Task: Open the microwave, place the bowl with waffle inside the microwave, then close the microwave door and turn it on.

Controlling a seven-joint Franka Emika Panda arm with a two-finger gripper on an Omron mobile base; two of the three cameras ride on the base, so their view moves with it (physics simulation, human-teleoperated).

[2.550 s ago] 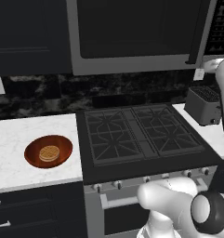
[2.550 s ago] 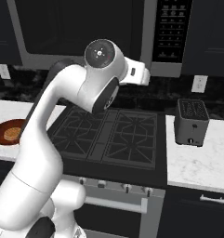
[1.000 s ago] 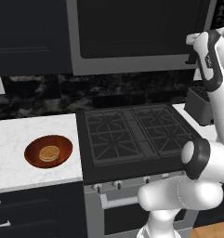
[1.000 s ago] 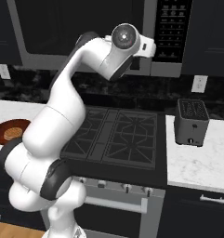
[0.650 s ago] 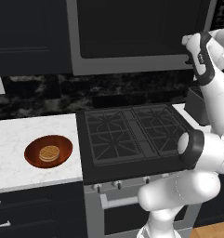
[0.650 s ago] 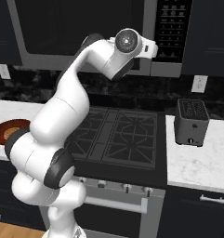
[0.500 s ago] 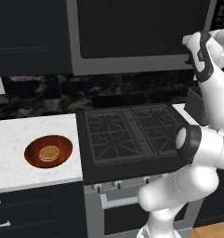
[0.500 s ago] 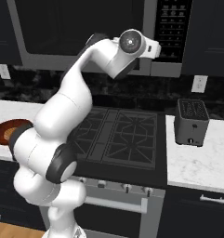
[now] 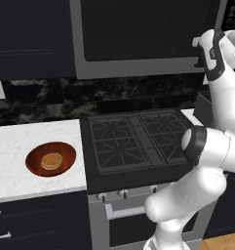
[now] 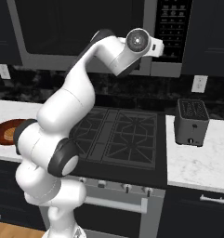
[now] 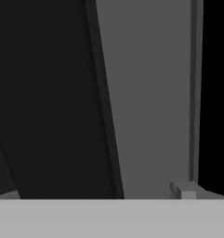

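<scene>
The microwave [image 9: 138, 69] hangs above the stove with its door [image 9: 143, 29] shut. My gripper [image 9: 201, 51] is raised to the door's right edge, beside the dark button panel [image 10: 171, 23]. In the hand view my gripper [image 11: 95, 195] is open, its fingertips [image 11: 184, 189] wide apart and close to the door's dark glass [image 11: 43, 93], a dark vertical strip and the grey frame [image 11: 146, 93]. Nothing is held. The reddish-brown bowl [image 9: 50, 158] with the waffle [image 9: 51, 160] sits on the white counter at the left; the bowl [image 10: 4, 132] is partly hidden by my arm.
A black gas stove [image 9: 133, 139] lies under the microwave, with the oven's silver handle [image 9: 131, 211] below. A grey toaster [image 10: 191, 122] stands on the right counter. Dark cabinets flank the microwave. My arm spans the stove's right side.
The arm has swung up and stretched out, bringing the hand higher up along the microwave door's right edge. The bowl and waffle have not moved.
</scene>
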